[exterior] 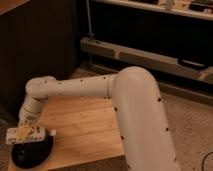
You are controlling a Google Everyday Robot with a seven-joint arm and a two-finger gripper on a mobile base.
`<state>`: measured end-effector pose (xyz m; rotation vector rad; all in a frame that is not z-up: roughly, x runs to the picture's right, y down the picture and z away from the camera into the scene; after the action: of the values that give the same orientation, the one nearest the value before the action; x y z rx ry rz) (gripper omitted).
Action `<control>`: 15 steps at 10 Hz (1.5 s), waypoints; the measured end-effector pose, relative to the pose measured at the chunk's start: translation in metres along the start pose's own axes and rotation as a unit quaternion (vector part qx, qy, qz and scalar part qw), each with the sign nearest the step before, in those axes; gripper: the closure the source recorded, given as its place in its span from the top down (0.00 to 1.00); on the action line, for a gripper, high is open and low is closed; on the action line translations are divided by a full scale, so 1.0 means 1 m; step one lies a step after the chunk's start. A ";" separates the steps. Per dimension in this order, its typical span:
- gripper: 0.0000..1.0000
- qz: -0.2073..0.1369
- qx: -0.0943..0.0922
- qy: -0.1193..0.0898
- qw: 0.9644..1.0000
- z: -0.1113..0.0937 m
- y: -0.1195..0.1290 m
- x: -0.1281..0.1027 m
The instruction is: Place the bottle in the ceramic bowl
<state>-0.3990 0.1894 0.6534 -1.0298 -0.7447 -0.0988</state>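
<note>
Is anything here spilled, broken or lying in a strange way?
Nothing stands out. The gripper holds the bottle sideways just above the ceramic bowl, at the wooden table's front left corner. No spill or damage shows.

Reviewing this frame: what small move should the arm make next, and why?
Probably lower a little, then release. The gripper carries the bottle lying roughly level, over the upper edge of the ceramic bowl at the table's near-left corner. The bottle seems to be still above the bowl rather than resting in it, though the height is hard to judge.
</note>
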 end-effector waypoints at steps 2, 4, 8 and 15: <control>0.26 -0.016 -0.046 0.053 0.997 0.012 0.005 -0.011; 0.49 -0.022 -0.057 0.078 0.995 0.011 0.008 -0.007; 0.80 -0.013 -0.056 0.058 0.997 0.006 0.015 0.001; 0.80 -0.011 -0.057 0.039 0.998 0.003 0.019 0.006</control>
<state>-0.3883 0.2036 0.6445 -1.1196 -0.6849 -0.2020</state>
